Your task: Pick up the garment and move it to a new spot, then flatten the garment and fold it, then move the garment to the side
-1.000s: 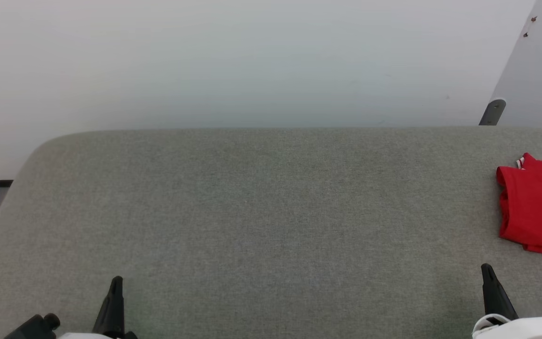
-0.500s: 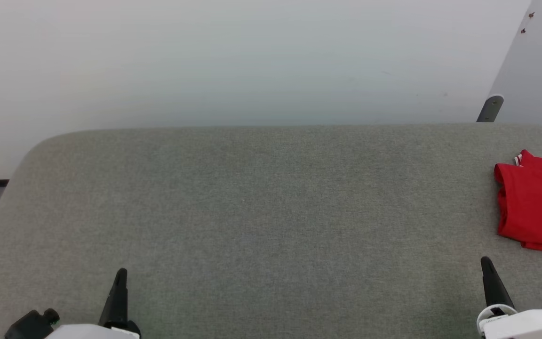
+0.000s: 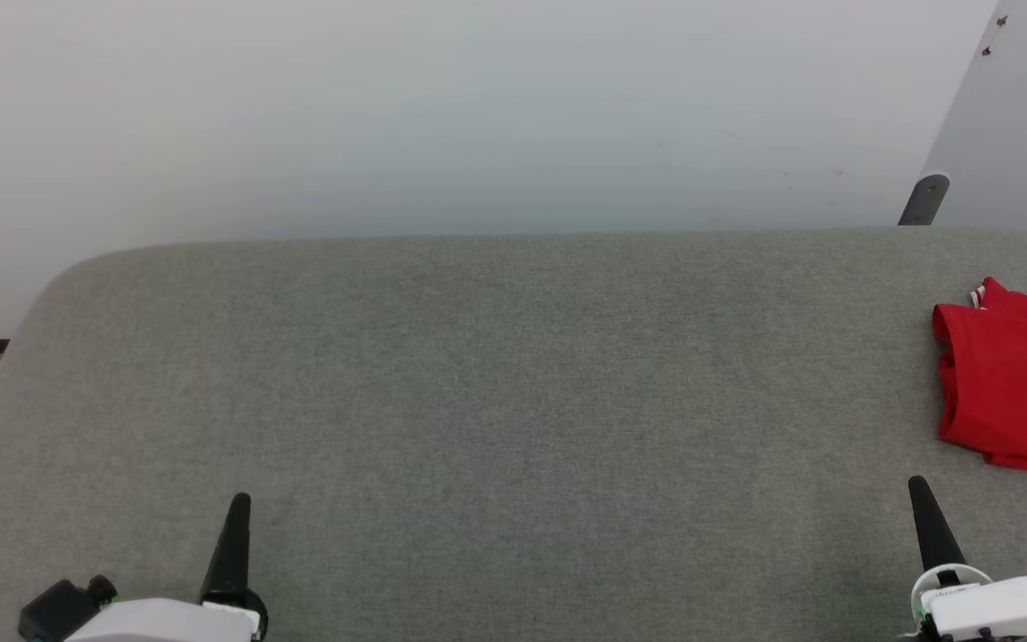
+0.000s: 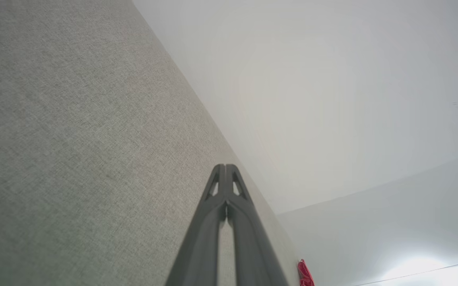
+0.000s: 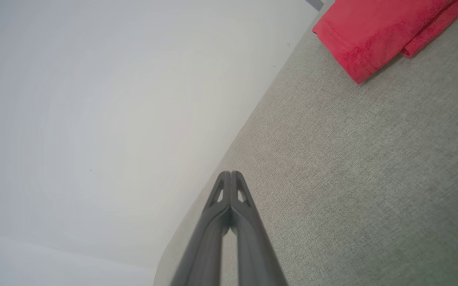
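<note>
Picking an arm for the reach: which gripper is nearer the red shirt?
The right gripper: the red shirt lies just beyond it, while the left gripper sits far across the grey surface.

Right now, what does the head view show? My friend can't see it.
A red garment lies at the far right of a wide grey padded surface, before a pale wall. The left gripper and right gripper, both shut and empty, point up from the bottom corners.

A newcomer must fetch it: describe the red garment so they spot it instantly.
Start at the wide grey fabric surface before the pale wall. Go to its right end, ahead of the right gripper. The garment lies there folded, bright red against grey.
</note>
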